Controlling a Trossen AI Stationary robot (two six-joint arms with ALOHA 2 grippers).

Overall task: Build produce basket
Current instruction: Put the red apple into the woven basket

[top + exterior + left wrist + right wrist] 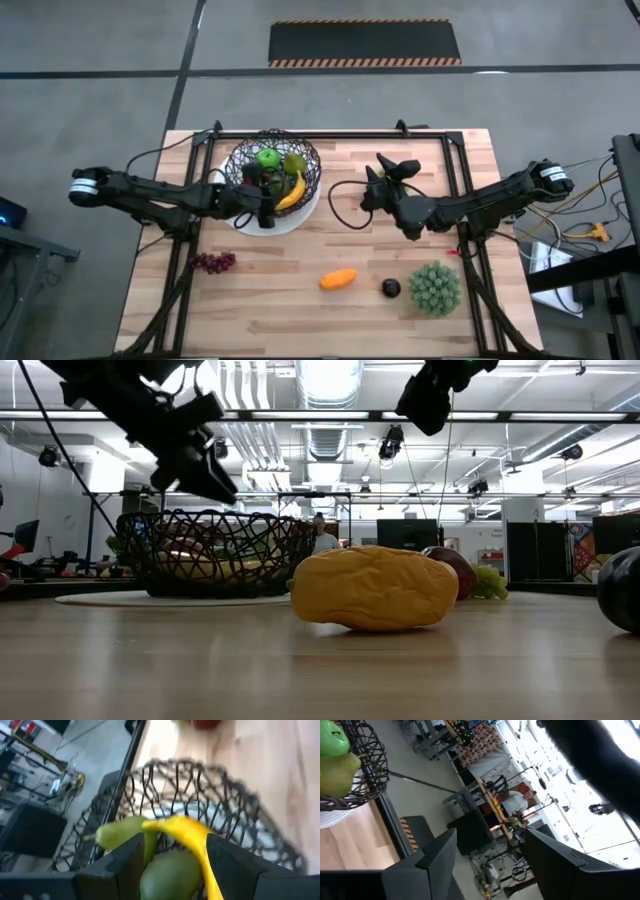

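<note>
I see the left gripper (262, 208) over the basket (276, 170) at table eleven o'clock, fingers parted, holding nothing; the banana (192, 840) and pear (167, 876) below them blur. The right gripper (385, 170) hangs at one o'clock, jaws apart, empty. Grapes (214, 262), orange piece (338, 279) and plum (390, 288) lie outside; the basket's mesh hides other fruit.

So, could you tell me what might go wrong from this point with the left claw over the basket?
1. The left claw is open right over the basket, with the banana below its fingers; lifting away carelessly could snag the wire mesh or drag the banana back out.
2. The basket sits on a white plate, so a nudge might slide both.
3. The grapes, orange piece and dark plum are not yet in; round ones could roll if bumped.
</note>
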